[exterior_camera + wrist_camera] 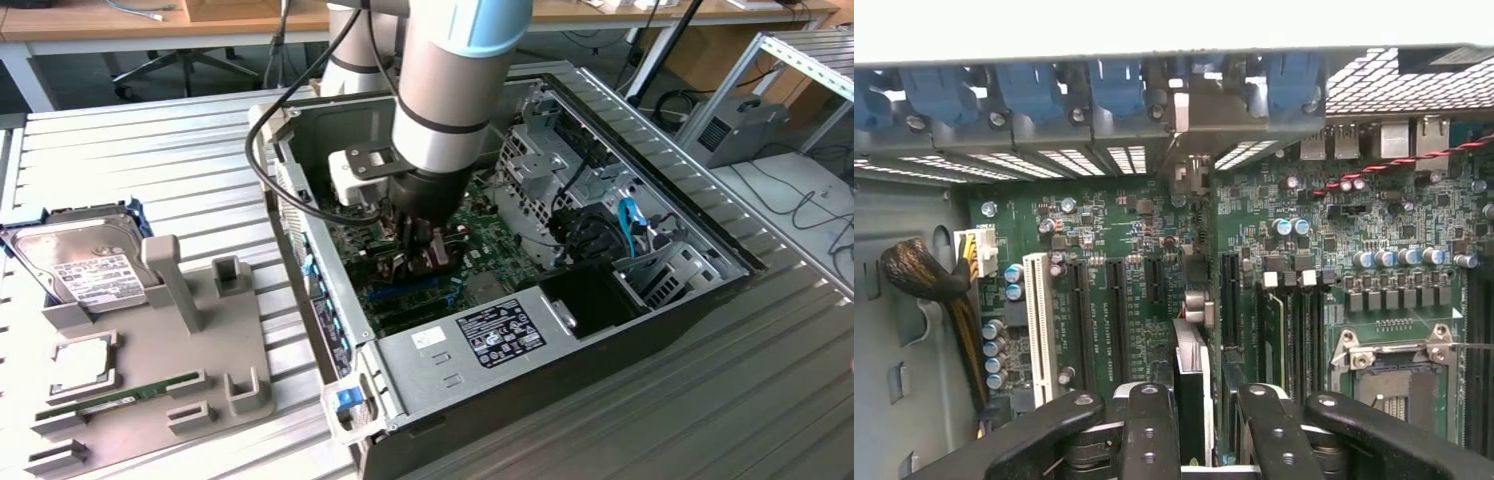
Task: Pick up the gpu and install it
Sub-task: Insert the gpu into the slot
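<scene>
the gpu (pixel 1192 385) stands on edge between the black fingers (pixel 1150 430) of the gripper (pixel 1206 440), seen as a thin card with a pale silver edge and a dark body, its lower end among the long black expansion slots of the green motherboard (pixel 1124 270). the gripper pinches the card from both sides, its jaws only part way apart. in the exterior view the gripper (pixel 424 250) reaches down into the open computer case (pixel 641 300), a box of grey sheet metal with perforated drive cages, a labelled power supply (pixel 494 335) and blue cables. a white slot (pixel 1038 315), round-topped capacitors and an empty cpu socket (pixel 1399 365) stud the board. on the ribbed metal table (pixel 147 170), at the exterior view's left, a grey plastic fixture (pixel 187 340) sits beside a silver hard drive (pixel 80 265), with a narrow green ram stick (pixel 120 395) lying in it.
</scene>
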Robot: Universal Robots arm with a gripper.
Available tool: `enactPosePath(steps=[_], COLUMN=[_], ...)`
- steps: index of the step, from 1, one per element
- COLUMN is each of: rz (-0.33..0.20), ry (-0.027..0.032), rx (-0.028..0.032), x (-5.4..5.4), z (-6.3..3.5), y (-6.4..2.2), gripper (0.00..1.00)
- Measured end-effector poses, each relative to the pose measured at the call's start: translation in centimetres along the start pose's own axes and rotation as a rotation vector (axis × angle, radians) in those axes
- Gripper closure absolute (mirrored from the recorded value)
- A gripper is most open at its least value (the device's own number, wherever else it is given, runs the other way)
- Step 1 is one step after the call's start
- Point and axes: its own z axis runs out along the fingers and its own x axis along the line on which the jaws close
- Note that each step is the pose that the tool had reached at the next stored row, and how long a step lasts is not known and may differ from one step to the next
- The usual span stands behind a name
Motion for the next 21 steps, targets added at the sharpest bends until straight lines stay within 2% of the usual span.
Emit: enactPosePath(steps=[11,21], rz=[-0.004,-0.011], ry=[-0.0014,-0.0018], rx=[-0.0002,-0.0005], x=[-0.06,-0.04], z=[0.03,0.5], y=[0.02,0.01], gripper=[0.71,0.71])
